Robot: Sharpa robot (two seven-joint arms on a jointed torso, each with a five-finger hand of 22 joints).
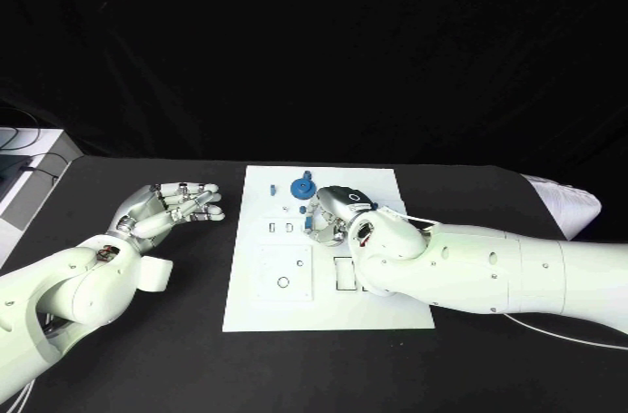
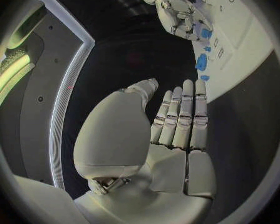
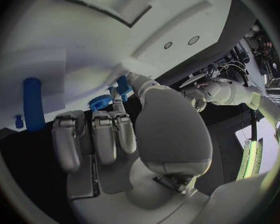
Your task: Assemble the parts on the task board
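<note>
Over the task board (image 1: 328, 313), I log my right hand (image 1: 335, 221): fingers curled, pinching a small blue part (image 3: 122, 83). Beside the board's left edge: left hand (image 1: 171, 211), palm sideways, fingers loosely apart, holding nothing.

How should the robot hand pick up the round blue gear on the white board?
Probably by its toothed rim, pinched on opposite sides from straight above. The gear looks to lie flat on the board, so its edge is thin and the top is open. The right robot hand is closest.
</note>
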